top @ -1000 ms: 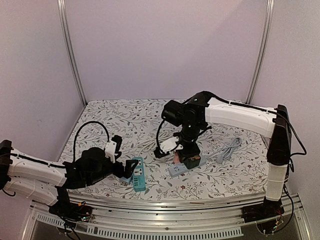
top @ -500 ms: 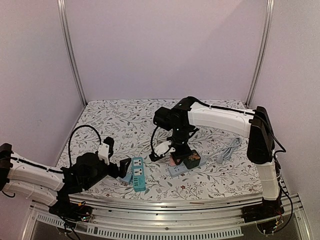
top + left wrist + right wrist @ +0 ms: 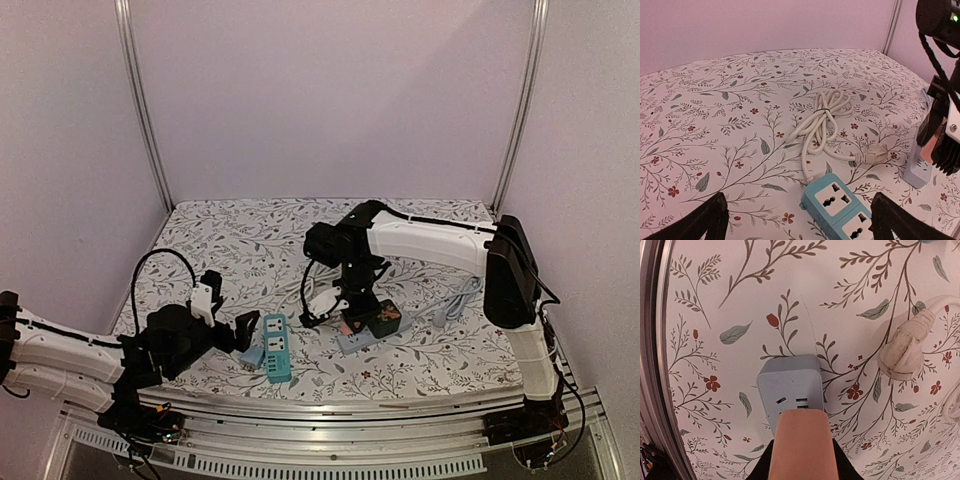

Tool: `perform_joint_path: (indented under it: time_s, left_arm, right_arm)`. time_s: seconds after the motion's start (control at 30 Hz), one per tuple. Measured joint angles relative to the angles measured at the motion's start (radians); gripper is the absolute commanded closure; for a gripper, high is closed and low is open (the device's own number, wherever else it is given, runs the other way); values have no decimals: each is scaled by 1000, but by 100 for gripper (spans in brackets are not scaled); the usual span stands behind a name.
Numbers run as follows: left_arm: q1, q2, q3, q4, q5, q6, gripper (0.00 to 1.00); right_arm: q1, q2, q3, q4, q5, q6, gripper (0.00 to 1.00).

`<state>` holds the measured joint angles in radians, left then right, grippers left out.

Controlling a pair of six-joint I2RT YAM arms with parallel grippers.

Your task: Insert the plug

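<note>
My right gripper (image 3: 348,316) is shut on a salmon-pink plug block (image 3: 799,445) and holds it just over the near end of a grey power strip (image 3: 790,385), hiding part of its sockets. The grey strip also shows in the top view (image 3: 358,341). A teal power strip (image 3: 274,347) lies at the front; in the left wrist view (image 3: 840,207) it sits between the spread fingers of my open, empty left gripper (image 3: 800,220). Its white cord (image 3: 822,112) is coiled behind it and ends in a white plug (image 3: 874,155), which lies loose beside the grey strip (image 3: 905,347).
The grey strip's cord (image 3: 460,298) trails to the right. Metal posts (image 3: 140,110) and plain walls close in the floral cloth (image 3: 250,230). A metal rail (image 3: 330,410) runs along the front edge.
My right arm has swung its elbow left and carried the pink block slightly left over the grey strip. My left arm has drawn back a little to the left of the teal strip.
</note>
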<state>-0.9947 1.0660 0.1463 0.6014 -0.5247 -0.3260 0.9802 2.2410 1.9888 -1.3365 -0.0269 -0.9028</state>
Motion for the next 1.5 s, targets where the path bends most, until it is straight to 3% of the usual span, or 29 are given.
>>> perform_joint_path:
  time_s: [1.5]
  left_arm:
    - [0, -52, -15, -16, -7, -22, 1]
  right_arm:
    - [3, 28, -8, 15, 8, 10, 100]
